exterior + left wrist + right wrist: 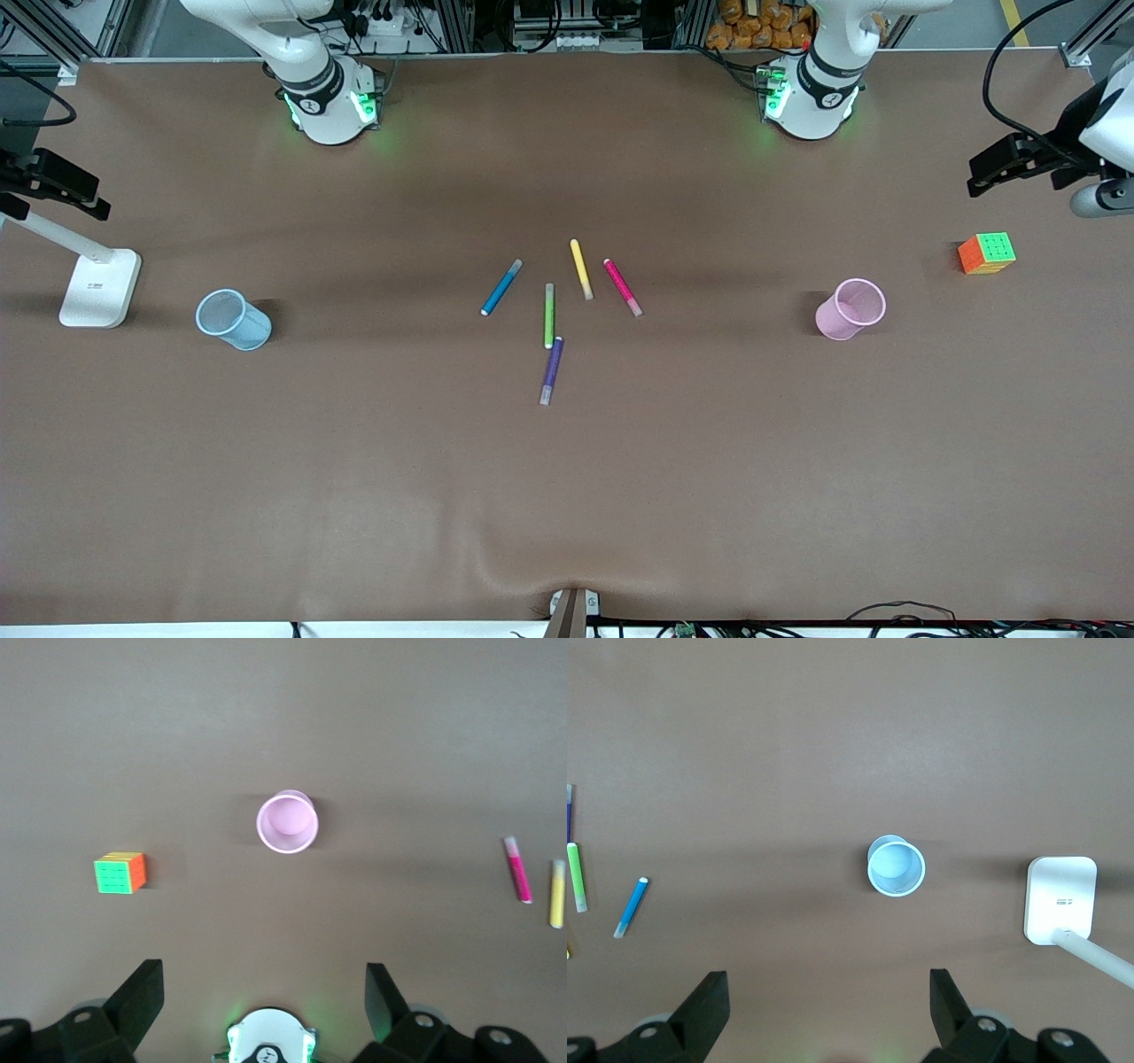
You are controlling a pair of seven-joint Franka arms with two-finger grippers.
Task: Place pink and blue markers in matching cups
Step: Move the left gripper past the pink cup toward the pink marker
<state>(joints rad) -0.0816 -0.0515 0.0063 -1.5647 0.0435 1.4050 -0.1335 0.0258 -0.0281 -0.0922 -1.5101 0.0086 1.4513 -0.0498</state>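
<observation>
Pens: I count five lying loose mid-worktop (354,496): blue pen (501,287), pink pen (623,287), yellow pen (580,268), green pen (549,315), purple pen (552,370).
Cups: I count two, both upright; blue cup (234,320) toward the right arm's end, pink cup (850,308) toward the left arm's end, each well apart from the pens.
Other things: one colour cube (986,253) near the pink cup; one white lamp base (99,286) near the blue cup.
Left tool (264,997): high over the pink cup (287,822), fingers spread wide, gripping nothing.
Right tool (829,1005): high over the blue cup (896,865), fingers spread wide, gripping nothing.
Left wrist view: I get only the pink pen (517,869) and yellow pen (556,893), plus the cube (120,873).
Right wrist view: I get the blue pen (631,906), green pen (576,876) and the lamp base (1060,900).
Front view: only here do I see all five pens together.
</observation>
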